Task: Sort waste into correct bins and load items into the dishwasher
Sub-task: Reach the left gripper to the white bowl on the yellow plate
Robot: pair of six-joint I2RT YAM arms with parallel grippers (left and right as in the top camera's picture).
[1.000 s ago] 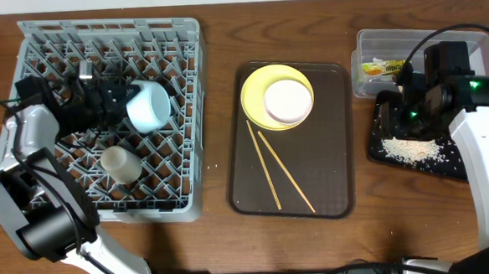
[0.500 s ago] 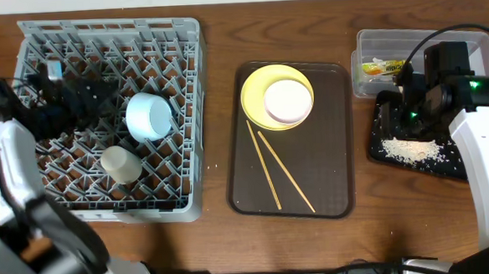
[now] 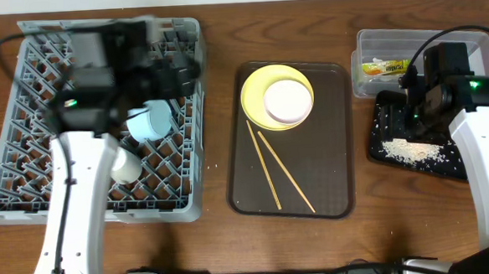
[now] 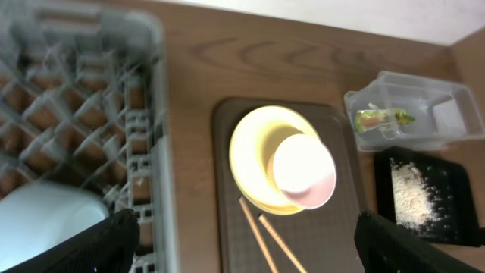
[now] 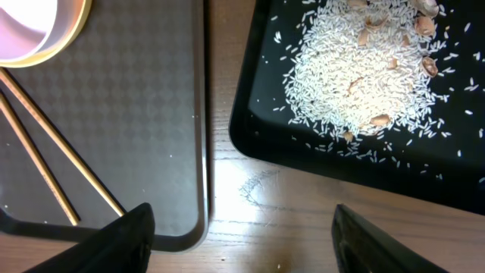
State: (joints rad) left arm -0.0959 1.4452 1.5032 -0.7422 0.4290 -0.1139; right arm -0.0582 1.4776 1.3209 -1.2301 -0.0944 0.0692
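**Left tool.** The left tool (image 4: 246,221) is released. Its two fingers (image 4: 106,241) stand wide apart at the lower corners of the left wrist view, and nothing is gripped between them. It hangs above the right rim of the grey dish rack (image 3: 187,169), toward the far edge of the worktop (image 3: 213,13). The overhead view is blurred here, so contact with the rack cannot be confirmed.

**Right tool.** The right tool (image 5: 242,211) is also released, with its fingers (image 5: 114,239) spread wide and empty. It is positioned over the bare strip of worktop between the brown serving tray (image 5: 136,129) and the black tray (image 5: 258,136).

**Item locations.**
- The dish rack occupies the left side of the worktop. The light blue bowl (image 3: 150,121) lies on its side in the rack. The white cup (image 3: 127,166) lies in the rack too, nearer the near edge.
- The brown serving tray sits at the centre of the worktop. The yellow plate (image 3: 254,88) rests at its far end with the small white bowl (image 3: 288,101) on top. The two chopsticks (image 3: 269,176) lie loose on the tray, fanning out toward the near edge.
- The clear tub (image 3: 428,37) stands in the far right corner and holds the snack wrapper (image 3: 383,66).
- The black tray lies along the right edge, just on the near side of the tub. The rice crumbs (image 5: 356,68) are heaped in it.
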